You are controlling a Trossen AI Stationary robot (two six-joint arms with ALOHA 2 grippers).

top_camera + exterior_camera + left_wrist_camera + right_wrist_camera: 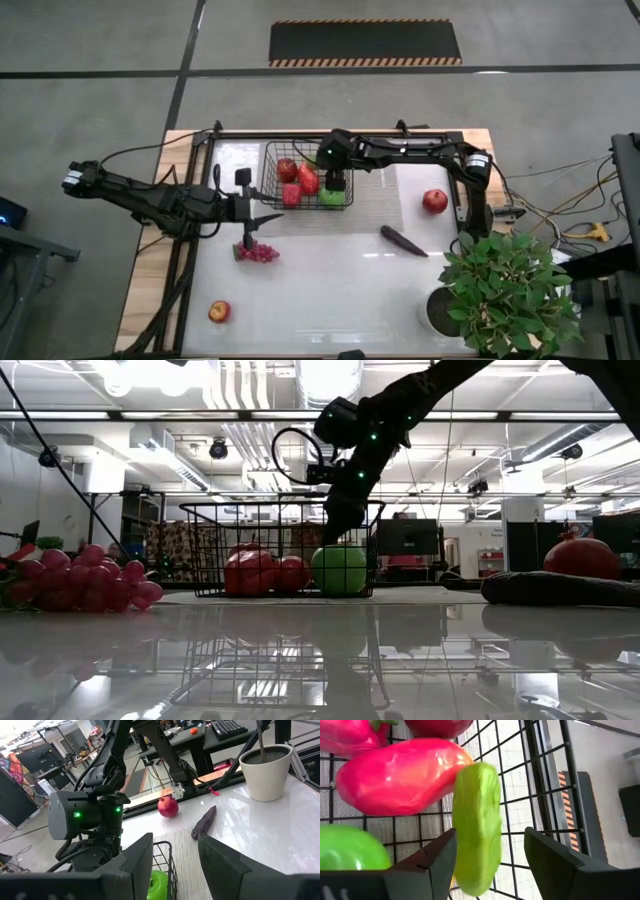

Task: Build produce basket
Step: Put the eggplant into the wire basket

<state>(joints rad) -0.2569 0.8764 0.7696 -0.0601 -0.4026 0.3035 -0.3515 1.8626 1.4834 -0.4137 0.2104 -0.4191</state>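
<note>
The black wire basket [275, 160] stands at the table's far middle and holds red peppers [308, 180], a red apple [287, 167] and a green apple [331, 198]. My right gripper [337, 185] is open and points down into the basket's right end. In its wrist view a light-green piece [477, 827] stands upright between the fingers, in front of a red pepper [400, 775]. My left gripper [265, 216] is open and hovers left of the basket, just beyond the red grapes [258, 252] lying on the table. My right gripper comes from above with its fingers on either side of the light-green piece [470, 860]. The piece stands close against one finger [427, 867] and well apart from the other. Whether that finger touches it, I cannot tell.
On the table's right lie a red pomegranate [434, 201] and a dark eggplant [403, 240]. A red apple [219, 311] sits near the near-left corner. A leafy potted plant [505, 290] fills the near-right corner. Bare table lies between the grapes and the eggplant.
</note>
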